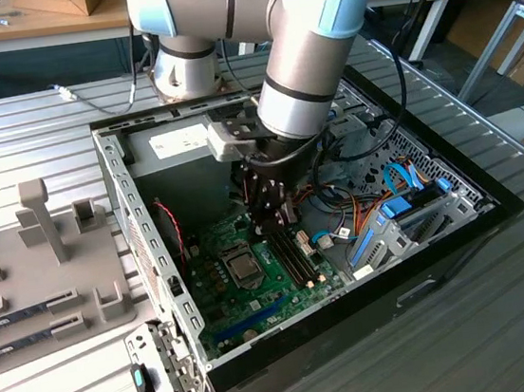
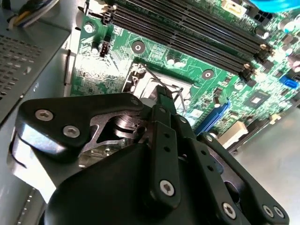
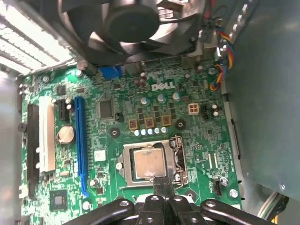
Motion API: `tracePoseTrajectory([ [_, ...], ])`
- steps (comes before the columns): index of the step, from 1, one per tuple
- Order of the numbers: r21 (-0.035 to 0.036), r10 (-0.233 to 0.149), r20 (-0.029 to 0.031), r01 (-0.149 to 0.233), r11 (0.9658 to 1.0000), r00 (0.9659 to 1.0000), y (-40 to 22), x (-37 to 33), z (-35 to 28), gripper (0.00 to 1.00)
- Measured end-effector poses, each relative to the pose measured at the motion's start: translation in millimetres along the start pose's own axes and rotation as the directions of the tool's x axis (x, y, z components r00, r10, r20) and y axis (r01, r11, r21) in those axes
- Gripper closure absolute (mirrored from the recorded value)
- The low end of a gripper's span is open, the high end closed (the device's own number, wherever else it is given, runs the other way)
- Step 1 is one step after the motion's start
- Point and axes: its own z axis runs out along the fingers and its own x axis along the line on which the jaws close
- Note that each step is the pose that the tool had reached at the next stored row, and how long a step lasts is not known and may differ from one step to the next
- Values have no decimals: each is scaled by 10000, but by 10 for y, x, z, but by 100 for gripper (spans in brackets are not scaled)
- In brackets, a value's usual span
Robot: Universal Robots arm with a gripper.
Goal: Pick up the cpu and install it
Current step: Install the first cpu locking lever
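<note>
The cpu, a small silvery square, lies flat in the socket on the green motherboard. In the exterior view the cpu shows as a grey square low in the open computer case. My gripper hangs just above the socket's edge, beside the cpu and apart from it. Its two black fingers are pressed together with nothing between them. In the exterior view my gripper points down into the case, a little toward the back of the cpu.
A black fan sits over the board's far end. Long memory slots run beside the socket, and a blue slot lies on the other side. Coloured cables and a drive cage fill the case's right. A grey fixture stands at the exterior view's left.
</note>
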Motion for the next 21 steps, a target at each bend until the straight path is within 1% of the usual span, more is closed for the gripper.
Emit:
tracePoseTrajectory([
  [1,47,-317,-56,318,9995,9995,-1,-1,3,89],
  [2,81,-552,-99,553,9984,9984,-1,-1,5,89],
  [3,87,-605,-109,606,9981,9981,-2,0,8,89],
  [5,88,-607,-92,608,9981,9981,-4,6,15,89],
  [9,88,-607,-92,608,9981,9981,-10,48,27,89],
  [15,87,-607,-92,608,9981,9981,-26,158,65,89],
  [18,87,-607,-94,608,9981,9981,-34,169,96,89],
  [19,87,-606,-94,607,9981,9981,-38,169,120,89],
  [21,88,-607,-93,608,9981,9981,-43,166,147,89],
])
